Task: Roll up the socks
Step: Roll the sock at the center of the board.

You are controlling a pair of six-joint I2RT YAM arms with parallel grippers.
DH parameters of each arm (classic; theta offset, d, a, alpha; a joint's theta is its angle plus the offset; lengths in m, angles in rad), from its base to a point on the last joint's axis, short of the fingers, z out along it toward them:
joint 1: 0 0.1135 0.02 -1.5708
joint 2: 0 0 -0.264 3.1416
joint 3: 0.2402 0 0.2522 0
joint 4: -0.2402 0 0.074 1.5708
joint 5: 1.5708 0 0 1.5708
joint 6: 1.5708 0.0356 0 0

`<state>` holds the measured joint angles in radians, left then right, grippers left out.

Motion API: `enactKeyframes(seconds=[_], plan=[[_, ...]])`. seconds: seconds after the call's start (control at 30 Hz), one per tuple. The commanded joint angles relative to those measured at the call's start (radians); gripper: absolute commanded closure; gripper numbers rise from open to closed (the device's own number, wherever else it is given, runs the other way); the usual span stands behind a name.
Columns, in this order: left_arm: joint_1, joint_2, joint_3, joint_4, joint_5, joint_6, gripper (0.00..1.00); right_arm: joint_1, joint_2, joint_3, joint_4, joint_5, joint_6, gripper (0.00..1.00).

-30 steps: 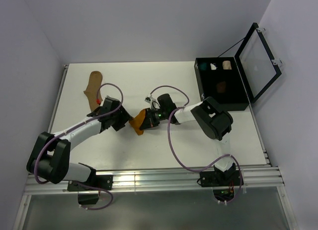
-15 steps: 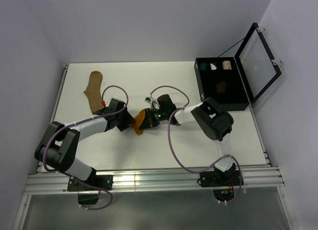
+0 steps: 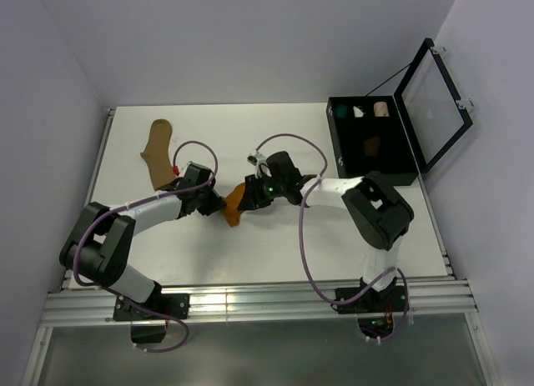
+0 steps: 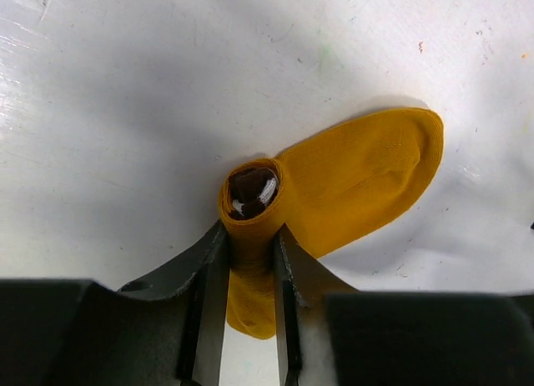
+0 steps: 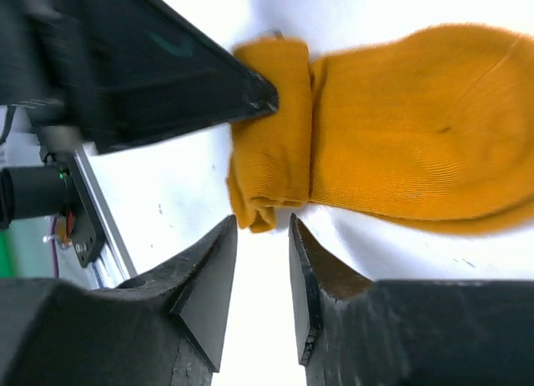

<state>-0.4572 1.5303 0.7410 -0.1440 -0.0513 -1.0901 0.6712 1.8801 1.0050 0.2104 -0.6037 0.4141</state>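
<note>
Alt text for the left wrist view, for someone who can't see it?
The left end effector pinches the rolled end of a mustard-orange sock between its two dark fingers, with the roll's open end facing the camera. The sock's unrolled part lies flat on the white table, reaching up and to the right.

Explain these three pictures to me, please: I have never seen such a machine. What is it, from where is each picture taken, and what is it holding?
These are two robot arms bolted to a white table. The wide picture looks down from above; the other two come from small cameras on each wrist. On the table lie a tan sock, an orange sock and an open black box. The left arm's two fingers pinch the rolled end of the orange sock. The right arm's two fingers stand apart near that roll and hold nothing.
</note>
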Motion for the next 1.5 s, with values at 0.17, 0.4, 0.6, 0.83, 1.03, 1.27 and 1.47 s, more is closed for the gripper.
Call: enactKeyframes(seconds=[0.17, 0.4, 0.6, 0.83, 1.03, 1.27, 1.47], plan=[[0.003, 0.031, 0.018, -0.106, -0.05, 0.082, 0.73, -0.025, -0.053, 0.076, -0.06, 0.179, -0.037, 0.62], [0.003, 0.031, 0.027, -0.129, -0.033, 0.104, 0.73, -0.033, 0.077, 0.106, -0.014, 0.275, -0.005, 0.65], [0.005, 0.014, 0.035, -0.18, -0.028, 0.13, 0.73, -0.087, 0.111, 0.069, 0.029, 0.312, 0.04, 0.66], [0.025, -0.004, 0.038, -0.241, -0.035, 0.156, 0.73, -0.114, 0.074, 0.05, -0.013, 0.361, 0.022, 0.66], [0.043, 0.022, 0.049, -0.238, -0.007, 0.164, 0.73, -0.108, 0.03, 0.034, 0.009, 0.337, -0.011, 0.65], [0.042, 0.051, 0.067, -0.233, 0.01, 0.17, 0.73, 0.025, -0.142, -0.04, 0.049, 0.459, -0.153, 0.55], [0.043, 0.062, 0.058, -0.223, 0.024, 0.173, 0.73, 0.186, -0.165, -0.043, 0.104, 0.466, -0.176, 0.53]])
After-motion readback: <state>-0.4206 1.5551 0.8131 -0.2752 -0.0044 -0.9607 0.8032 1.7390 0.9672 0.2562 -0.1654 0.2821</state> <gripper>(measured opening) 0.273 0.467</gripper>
